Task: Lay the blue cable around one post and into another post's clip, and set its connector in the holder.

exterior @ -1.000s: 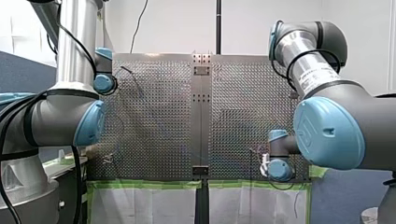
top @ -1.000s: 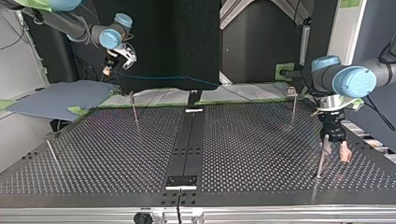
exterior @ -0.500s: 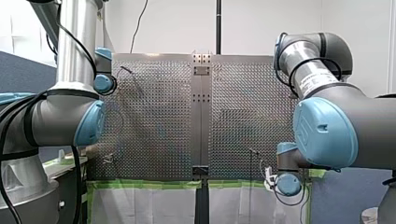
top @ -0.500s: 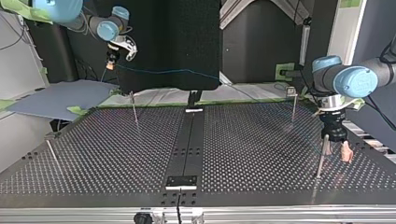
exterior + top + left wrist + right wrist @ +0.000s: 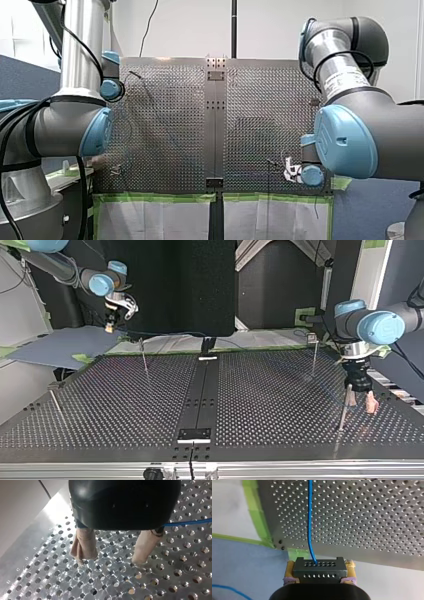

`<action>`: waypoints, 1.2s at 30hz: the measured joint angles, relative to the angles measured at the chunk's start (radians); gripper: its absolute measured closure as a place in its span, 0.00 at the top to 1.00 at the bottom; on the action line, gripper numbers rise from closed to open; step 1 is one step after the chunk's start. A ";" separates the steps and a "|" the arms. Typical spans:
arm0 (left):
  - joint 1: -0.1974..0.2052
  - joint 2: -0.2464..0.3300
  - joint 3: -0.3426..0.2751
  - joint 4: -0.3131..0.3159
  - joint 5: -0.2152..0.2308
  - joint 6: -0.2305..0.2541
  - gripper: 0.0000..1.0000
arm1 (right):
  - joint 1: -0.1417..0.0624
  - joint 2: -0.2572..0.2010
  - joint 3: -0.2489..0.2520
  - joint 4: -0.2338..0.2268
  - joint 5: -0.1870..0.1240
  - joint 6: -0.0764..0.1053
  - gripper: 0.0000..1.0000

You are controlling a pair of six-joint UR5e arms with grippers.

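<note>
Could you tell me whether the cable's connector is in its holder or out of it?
Out. The connector is clamped between my right gripper's pads, beyond the table's edge, the blue cable running from it.

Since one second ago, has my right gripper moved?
Yes. In the top view, my right gripper, holding the connector, shifted down-left, away from the post.

In the top view four posts stand on the table [image 5: 280,405]: the far-left post [image 5: 144,356] near the far edge, left of the centre strip [image 5: 200,400]; the far-right post [image 5: 314,356] by the far right corner; the right-edge post [image 5: 343,412] nearer; the left-edge post [image 5: 56,402] opposite. My left gripper [image 5: 361,404] is just beside the right-edge post. My right gripper [image 5: 110,326] is past the far left corner, gripping the connector [image 5: 320,570]; its cable [image 5: 310,517] leads over the table.
</note>
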 joint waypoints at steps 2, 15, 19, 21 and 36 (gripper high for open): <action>0.002 0.000 0.000 0.000 0.000 0.000 1.00 | -0.014 -0.003 -0.002 0.002 -0.021 -0.001 0.00; 0.003 0.000 0.000 0.000 0.001 0.000 1.00 | -0.102 -0.003 -0.003 0.006 -0.151 -0.007 0.00; 0.002 0.000 0.000 0.000 0.001 0.000 1.00 | -0.100 -0.003 -0.003 -0.001 -0.197 -0.006 0.00; 0.001 0.000 0.000 0.000 0.001 0.000 1.00 | -0.096 -0.002 -0.003 -0.003 -0.217 -0.006 0.00; -0.012 0.000 0.000 -0.001 0.037 -0.035 1.00 | -0.072 -0.002 -0.014 -0.007 -0.363 -0.005 0.00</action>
